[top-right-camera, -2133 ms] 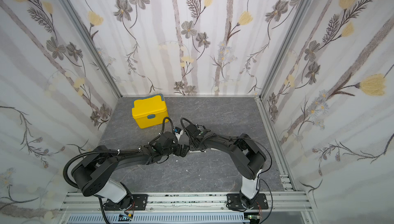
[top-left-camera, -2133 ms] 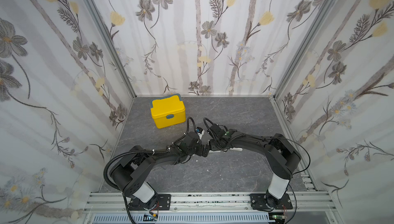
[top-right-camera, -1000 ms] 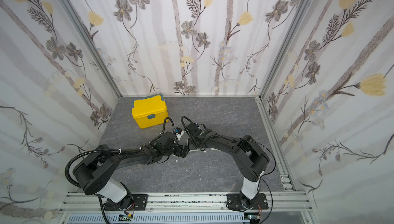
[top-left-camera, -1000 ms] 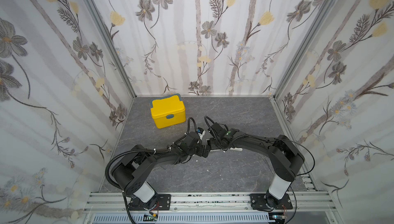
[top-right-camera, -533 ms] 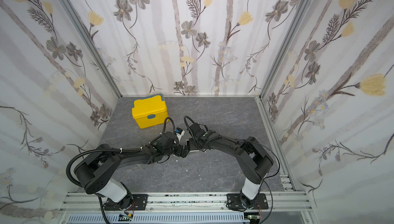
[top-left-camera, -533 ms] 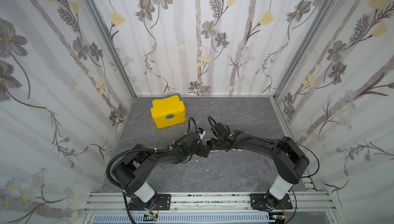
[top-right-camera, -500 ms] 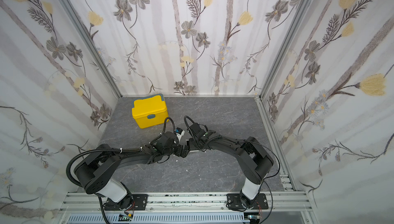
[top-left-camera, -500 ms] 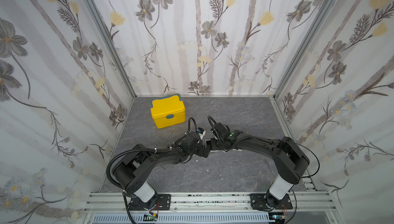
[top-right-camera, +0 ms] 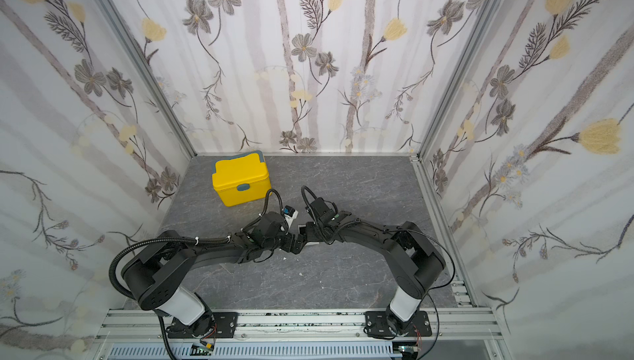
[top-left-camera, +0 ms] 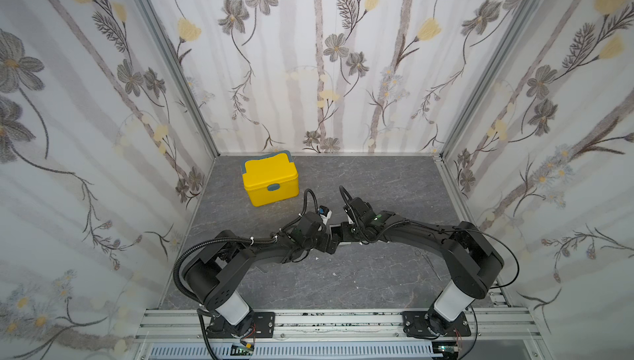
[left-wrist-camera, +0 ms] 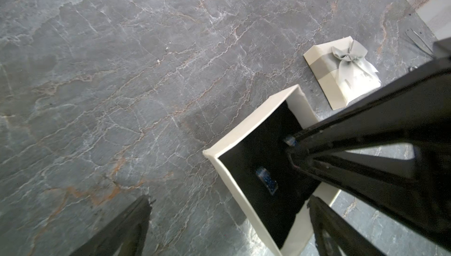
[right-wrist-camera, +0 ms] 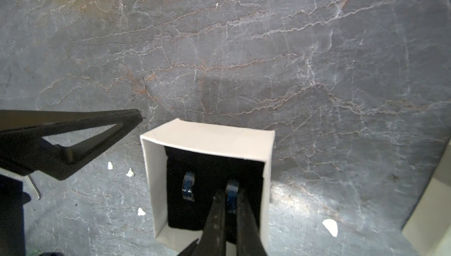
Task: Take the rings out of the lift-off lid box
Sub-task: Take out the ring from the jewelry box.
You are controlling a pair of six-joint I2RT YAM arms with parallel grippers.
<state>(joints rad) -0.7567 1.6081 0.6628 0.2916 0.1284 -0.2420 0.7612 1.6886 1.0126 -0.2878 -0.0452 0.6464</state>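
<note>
Inside the open box (right-wrist-camera: 207,137), the first ring (right-wrist-camera: 231,187) is clamped on edge by the closed right tool (right-wrist-camera: 230,193), with the second ring (right-wrist-camera: 189,189) just beside it; a straight upward withdrawal is judged necessary.

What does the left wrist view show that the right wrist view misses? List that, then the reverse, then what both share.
Left wrist only: the lid with its grey bow, lying on the table beside the box. Right wrist only: white scraps close by the box, and how the right end effector is shut on one ring. Both: the open, black-lined box, the other ring seated inside, and that end effector reaching in.
</note>
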